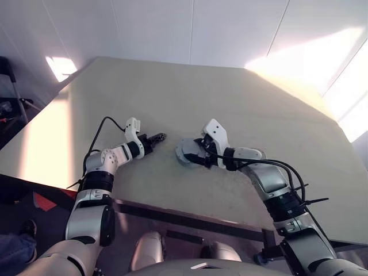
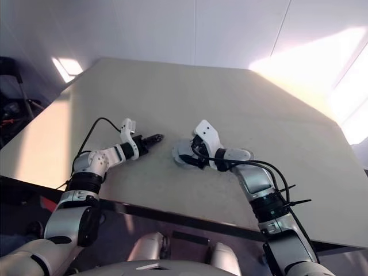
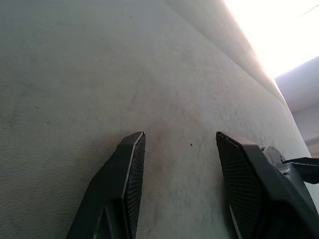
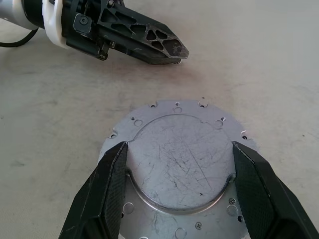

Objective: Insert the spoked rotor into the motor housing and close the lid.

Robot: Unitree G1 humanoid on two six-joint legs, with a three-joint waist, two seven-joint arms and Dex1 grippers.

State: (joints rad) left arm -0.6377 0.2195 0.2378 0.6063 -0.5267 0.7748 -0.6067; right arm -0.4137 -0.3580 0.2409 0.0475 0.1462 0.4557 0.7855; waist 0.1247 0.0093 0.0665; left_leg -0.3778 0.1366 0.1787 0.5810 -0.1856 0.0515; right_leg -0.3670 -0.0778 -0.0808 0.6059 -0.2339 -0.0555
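The lid (image 4: 179, 164) is a silvery round disc with a raised centre and small holes round its flange. It lies flat on the table (image 1: 230, 103). My right gripper (image 4: 179, 144) reaches over it, its two black fingers pressed against opposite sides of the raised centre. In the left eye view the lid (image 1: 183, 152) lies near the table's front middle. My left gripper (image 1: 156, 138) rests just to the lid's left, open and empty, its tips pointing toward it. The spoked rotor and the motor housing are hidden or out of view.
The pale table has a bare top with bright sun patches at the far right and left. Its front edge (image 1: 190, 215) runs close below both arms. A black cable (image 1: 100, 129) loops off my left forearm.
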